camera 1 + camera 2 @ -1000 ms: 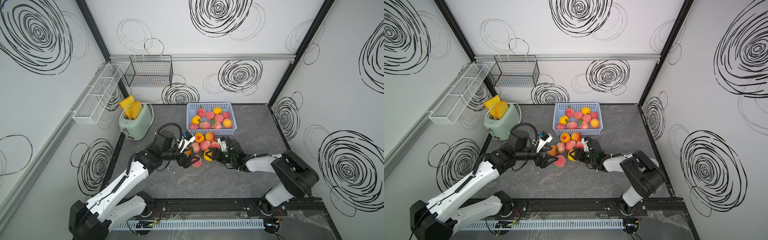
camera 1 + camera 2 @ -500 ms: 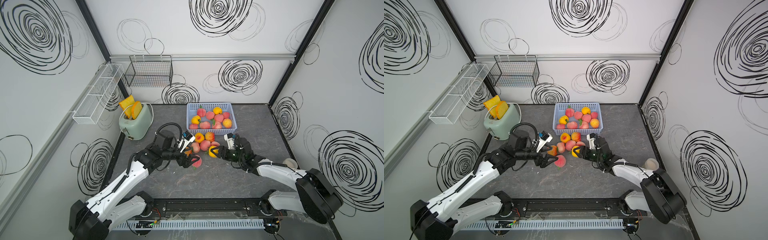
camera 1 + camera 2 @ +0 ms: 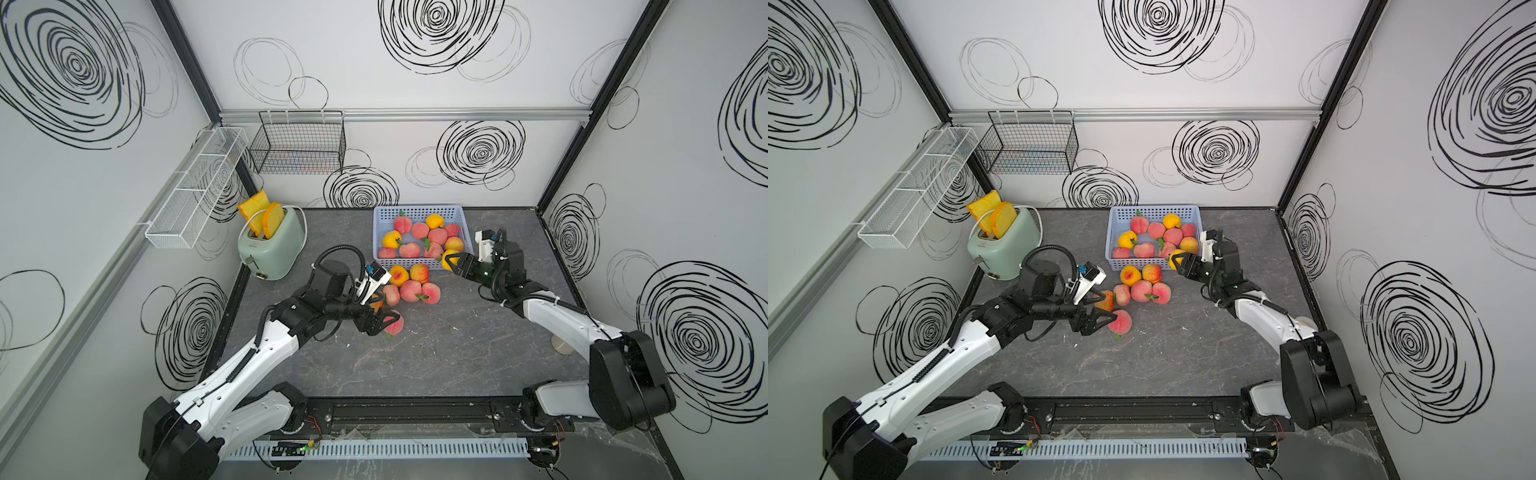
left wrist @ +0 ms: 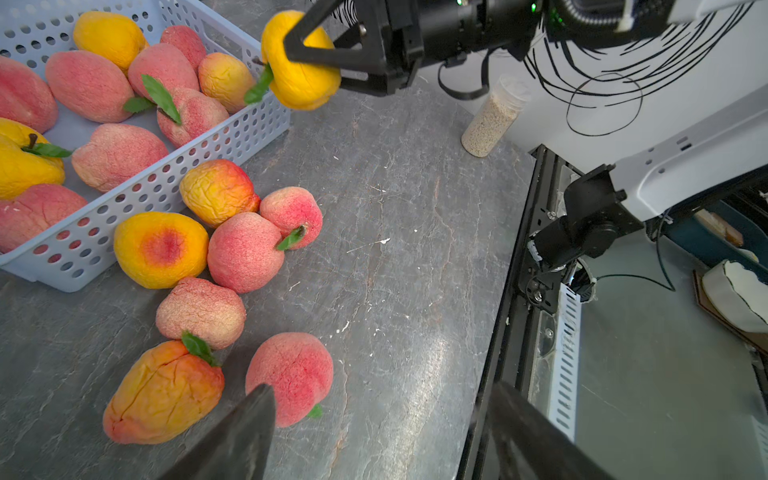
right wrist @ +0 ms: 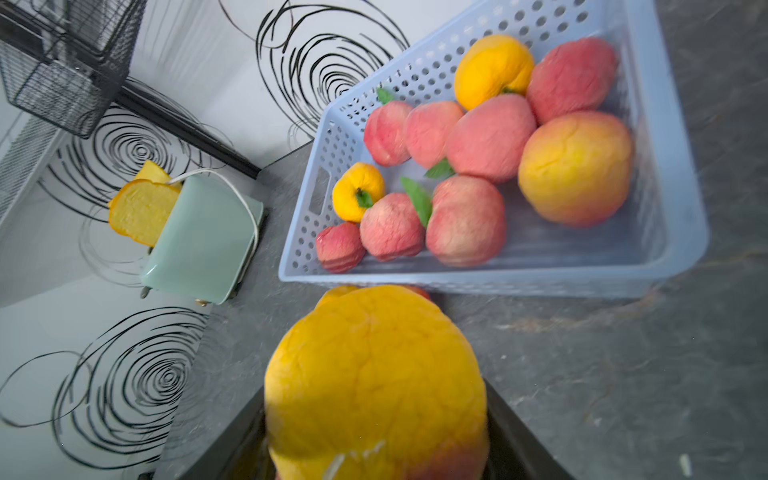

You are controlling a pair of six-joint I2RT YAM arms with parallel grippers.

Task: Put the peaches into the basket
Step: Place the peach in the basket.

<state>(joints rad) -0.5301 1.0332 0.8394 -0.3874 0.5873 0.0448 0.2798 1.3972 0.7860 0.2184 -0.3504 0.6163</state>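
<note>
The light blue basket (image 3: 380, 216) (image 3: 1113, 216) at the back of the table holds several pink and yellow peaches. My right gripper (image 3: 454, 262) (image 3: 1179, 259) is shut on a yellow peach (image 3: 448, 258) (image 5: 376, 386) (image 4: 299, 79), held in the air at the basket's near right corner. Several loose peaches (image 3: 411, 289) (image 3: 1142, 290) lie in a cluster in front of the basket. My left gripper (image 3: 382, 311) (image 4: 378, 440) stands open low over the table. A pink peach (image 3: 394, 325) (image 4: 291, 365) lies just inside one of its fingers (image 4: 232, 436), and an orange peach (image 4: 162, 395) lies outside that finger.
A mint toaster (image 3: 274, 245) with bread slices stands at the back left. Wire baskets (image 3: 299, 145) hang on the walls. A small jar of grain (image 4: 494, 120) stands near the table's right edge. The black front rail (image 3: 395, 411) borders the table.
My right gripper has lifted the yellow peach off the table and carried it back and right to the basket's corner. The left gripper has stayed by the pink peach.
</note>
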